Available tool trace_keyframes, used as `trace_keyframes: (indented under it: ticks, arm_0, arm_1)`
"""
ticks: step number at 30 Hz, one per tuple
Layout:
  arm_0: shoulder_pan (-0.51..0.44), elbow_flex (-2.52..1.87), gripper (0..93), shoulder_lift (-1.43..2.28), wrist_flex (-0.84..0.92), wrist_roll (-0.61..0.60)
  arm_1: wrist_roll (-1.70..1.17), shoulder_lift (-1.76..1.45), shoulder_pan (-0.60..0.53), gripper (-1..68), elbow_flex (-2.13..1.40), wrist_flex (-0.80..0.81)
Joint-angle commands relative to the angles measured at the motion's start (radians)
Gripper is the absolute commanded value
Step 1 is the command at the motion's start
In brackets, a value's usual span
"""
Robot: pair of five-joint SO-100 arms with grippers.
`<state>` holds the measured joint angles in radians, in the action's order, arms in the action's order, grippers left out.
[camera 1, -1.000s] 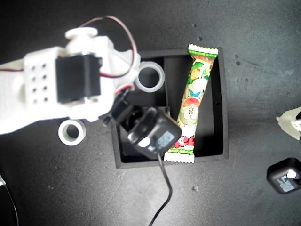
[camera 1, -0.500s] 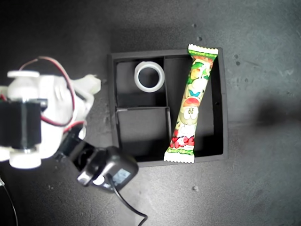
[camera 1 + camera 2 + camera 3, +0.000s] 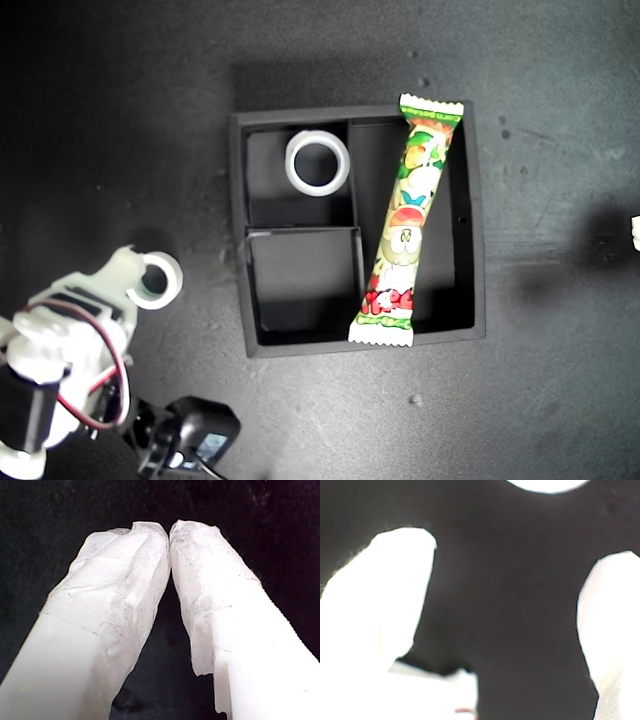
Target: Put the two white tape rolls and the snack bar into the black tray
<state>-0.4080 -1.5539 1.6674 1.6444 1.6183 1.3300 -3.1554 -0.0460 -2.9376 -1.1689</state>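
Two white tape rolls show in the exterior view, well apart. Toward that view's lower left, the arm (image 3: 60, 340) reaches over the dark surface (image 3: 560, 400), and a white finger (image 3: 122, 268) sits just beside the loose tape roll (image 3: 153, 280), which lies flat on the surface outside the black tray (image 3: 478, 220); I cannot tell whether they touch. The second wrist view fits this arm: my second claw (image 3: 515, 545) stands with its jaws wide apart, nothing between them, and a blurred white curve (image 3: 545, 484) ahead at the frame's edge. Moving to the exterior view's right, the other tape roll (image 3: 318, 163) lies flat in the tray's small compartment nearest the view's top. Right of the dividers, the snack bar (image 3: 408, 220) lies in the long compartment, slightly slanted, its crimped ends lapping over the tray's near and far walls. At the exterior view's right edge a white sliver (image 3: 635, 232) pokes in, too little to identify. My first claw (image 3: 169, 530) has its padded tips pressed together over bare dark surface, gripping nothing.
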Motion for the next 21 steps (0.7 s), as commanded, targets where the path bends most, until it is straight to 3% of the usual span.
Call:
trace_keyframes:
  ticks: [1, 7, 21]
  arm_0:
    - [-0.034, -0.067, 22.6, 0.048, -0.092, 0.041]
    - [-0.028, -0.187, 22.7, 0.048, -0.233, 0.037]
    - [-0.023, -0.318, 22.5, 0.035, -0.439, 0.031]
  arm_1:
    - [0.011, -0.011, -0.002, -0.3, -0.015, 0.06]
    - [-0.008, -0.014, 0.014, -0.3, -0.081, 0.143]
    - [-0.008, -0.017, -0.009, -0.3, -0.104, 0.146]
